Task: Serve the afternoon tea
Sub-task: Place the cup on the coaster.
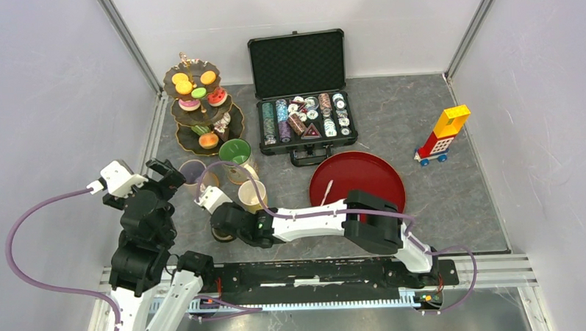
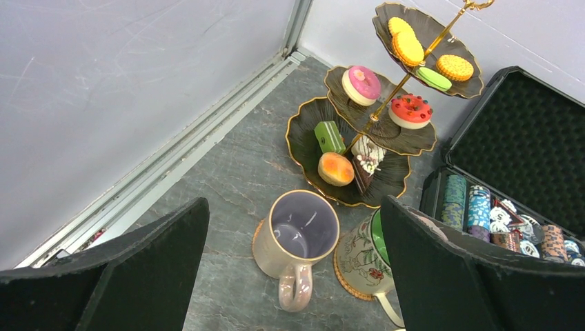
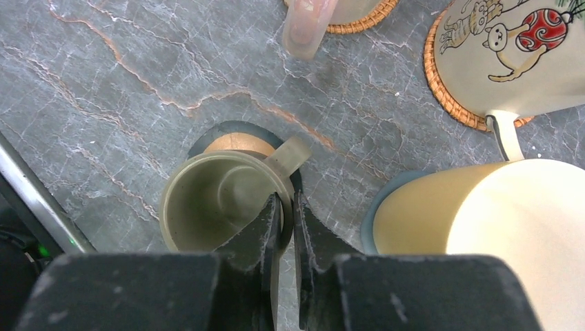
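At the near left of the table [image 1: 420, 109], the left arm stands folded above its base, its wrist aimed toward the far left corner. The left hand [image 1: 170, 173] is spread wide and holds nothing; it is well above the lilac-lined mug [image 2: 301, 231] and does not touch it.

The right arm stretches low from its base at the near right, running leftward along the near edge. The right hand [image 3: 286, 210] is pinched narrow on the rim of the olive mug [image 3: 214, 200], right beside the mug's handle, one finger inside the wall and one outside. That mug sits over a dark-rimmed coaster [image 3: 231, 141]; whether it is lifted off it cannot be told.

There are four mugs, close together left of the table's middle:
- the olive one
- the lilac-lined one
- a green-lined mug [image 1: 235, 151] with a painted outside
- a cream mug [image 3: 510, 241]

One three-tier stand [image 2: 303, 148] stands in the far left corner.
- Top tier: three orange rounds [image 2: 455, 67] and one green piece [image 2: 433, 77].
- Middle tier: two frosted donuts, one pink [image 2: 361, 84] and one red [image 2: 410, 110].
- Bottom tier: a green slice [image 2: 330, 136], an orange round [image 2: 336, 168] and a dark cake slice [image 2: 364, 165].

One open poker-chip case [image 1: 302, 99] lies at the far middle. One red plate [image 1: 364, 179] lies near the table's centre, and one block tower [image 1: 442, 134] stands toward the right edge.
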